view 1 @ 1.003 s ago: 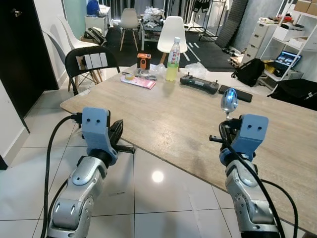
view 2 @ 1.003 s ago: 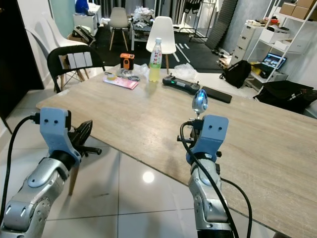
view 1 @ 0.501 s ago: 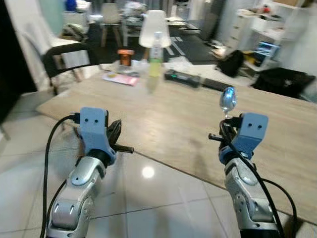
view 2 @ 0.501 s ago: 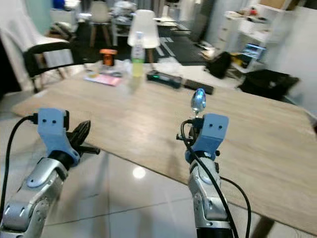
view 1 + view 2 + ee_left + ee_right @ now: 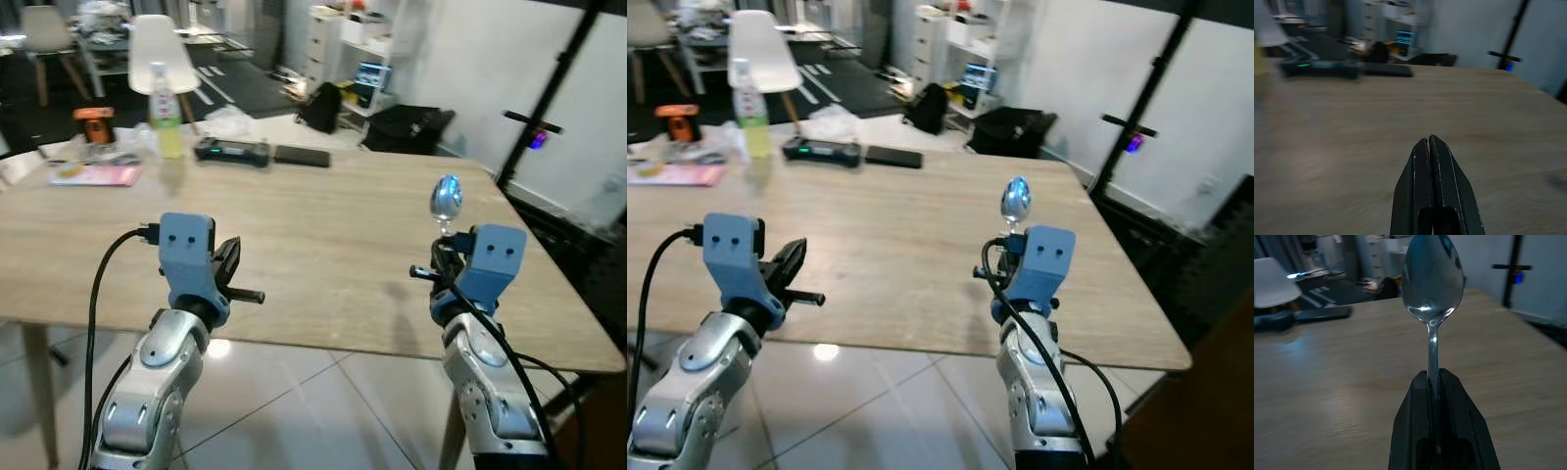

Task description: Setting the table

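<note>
A shiny metal spoon stands bowl-up in my right gripper, whose black fingers are shut on its handle. In the left eye view the spoon rises above the blue wrist block, over the near right part of the wooden table. My left gripper is shut with nothing in it, held just above the table's near edge, its fingers pointing across the wood.
At the table's far left stand a green bottle, an orange object, a pink booklet, a black controller and a flat black case. A white chair stands behind. The table's right corner is near.
The whole view has swung right: the table's right end and the white wall are now in sight. Both arms hold the same pose, and the spoon stays gripped.
</note>
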